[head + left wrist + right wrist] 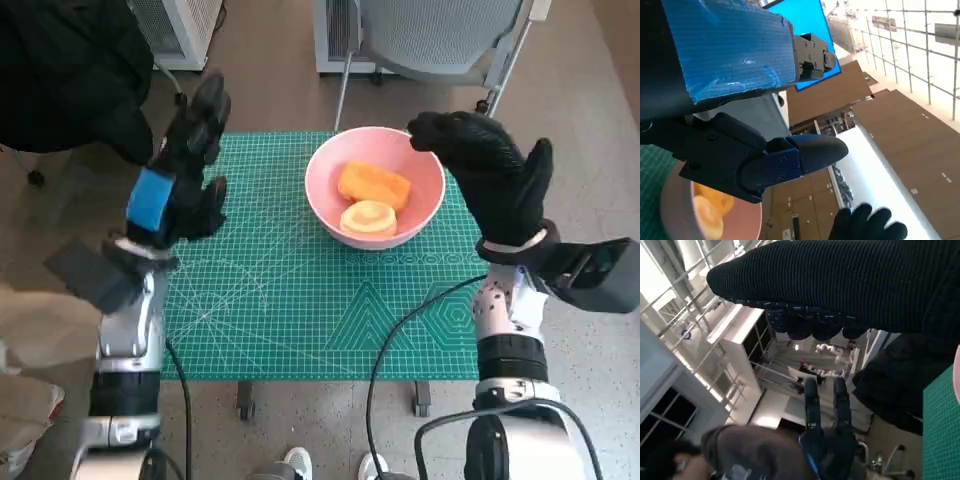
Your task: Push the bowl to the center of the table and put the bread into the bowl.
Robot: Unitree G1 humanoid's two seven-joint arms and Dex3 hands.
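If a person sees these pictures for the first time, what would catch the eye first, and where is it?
The round pink bowl stands out first, on the far half of the green cutting mat, with two orange-yellow pieces of bread inside. On either side of it are the blue-taped black left hand and the black knitted-glove right hand, both raised and holding nothing.

Lab: cutting mat (300, 300), office chair (440, 40)

Pink bowl (375, 186) sits upright on the worktop (300, 290), far side, right of middle. Two orange-yellow bread pieces (372, 199) lie inside, touching.
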